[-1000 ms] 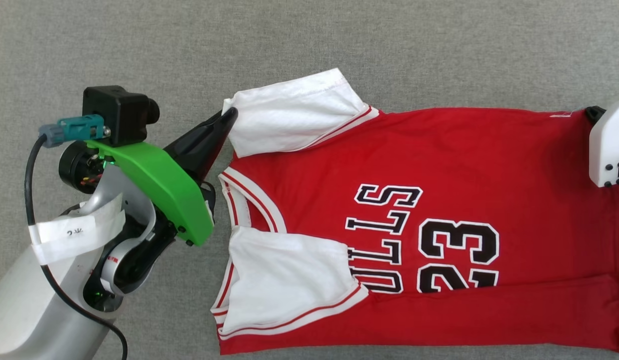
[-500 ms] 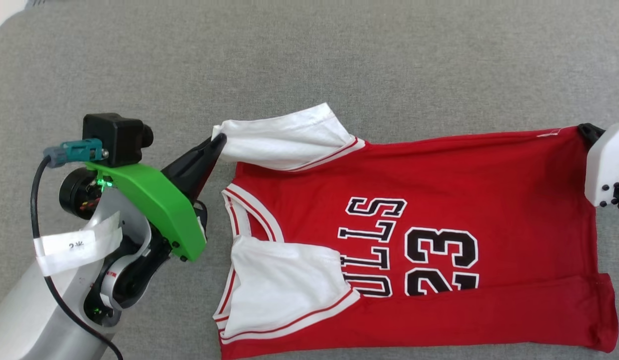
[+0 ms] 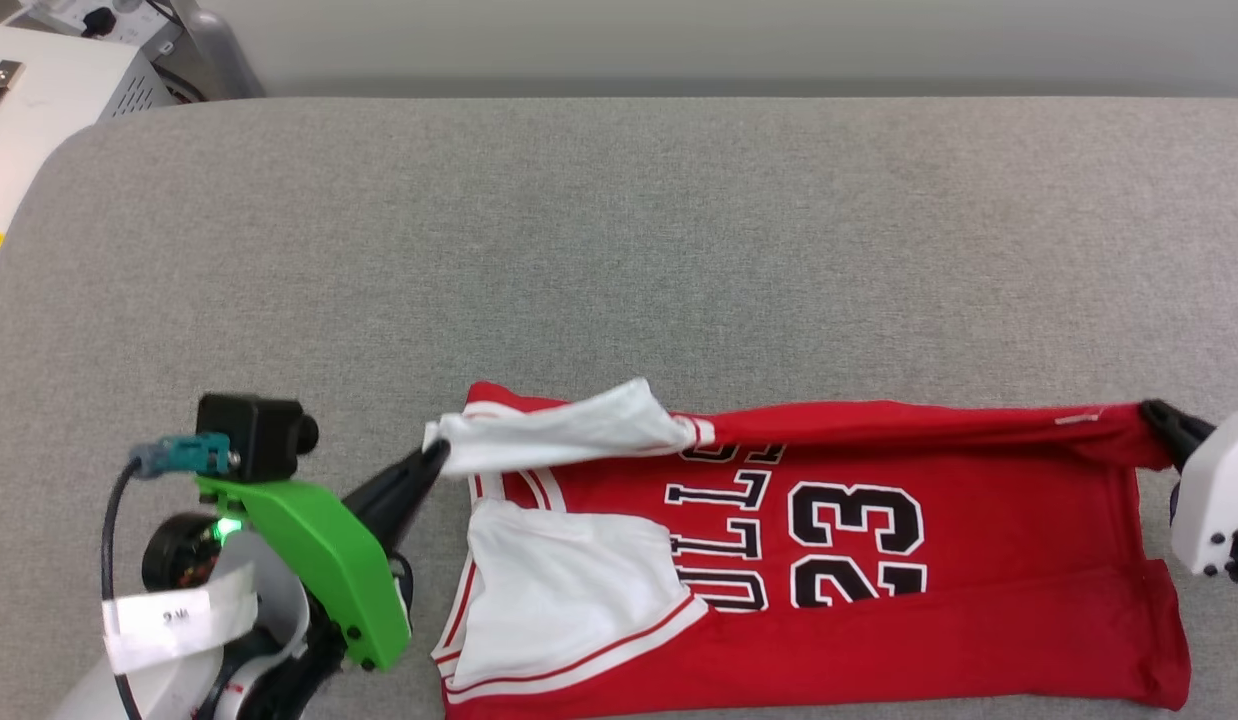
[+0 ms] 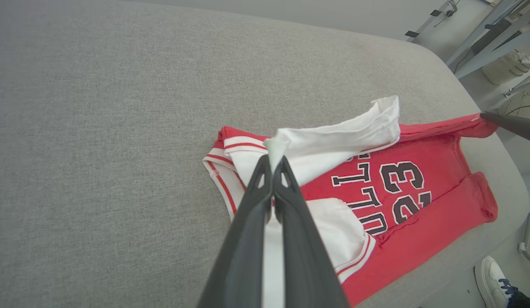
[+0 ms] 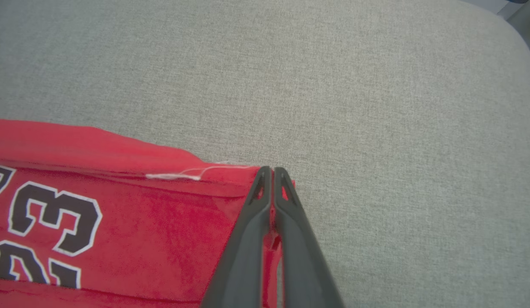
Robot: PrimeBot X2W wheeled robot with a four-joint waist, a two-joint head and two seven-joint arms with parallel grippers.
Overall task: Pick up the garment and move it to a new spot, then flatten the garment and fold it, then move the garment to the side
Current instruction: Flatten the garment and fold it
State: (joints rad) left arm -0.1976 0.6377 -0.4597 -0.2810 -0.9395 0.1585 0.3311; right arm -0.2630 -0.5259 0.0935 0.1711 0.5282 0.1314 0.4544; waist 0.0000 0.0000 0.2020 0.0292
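1. The shirt (image 3: 1029, 520) lies on the grey worktop (image 3: 619, 250), stretched lengthwise between the two tools, front up with its lettering showing. It lies smooth, so picking up, moving and flattening look finished.
2. The left tool (image 3: 434, 455) is closed on the tip of the far white sleeve (image 3: 559, 430), which stands lifted just ahead of its tips.
3. The right tool (image 3: 1154, 415) is clamped on the far hem corner (image 3: 1099, 420), with red cloth pinched between its tips.
4. The long edge running from one tool to the other is off the worktop and leans over the top of the lettering. I judge this to be the second lengthwise fold, roughly halfway over.
5. On the near side of both tools, the other sleeve (image 3: 569, 580) lies flat across the chest. Beside it a red band (image 3: 979, 650) is turned in along the shirt's length, so the first lengthwise fold appears done.
6. Left to do: lay the lifted edge down, let go, probably fold crosswise, then carry the shirt to the side.
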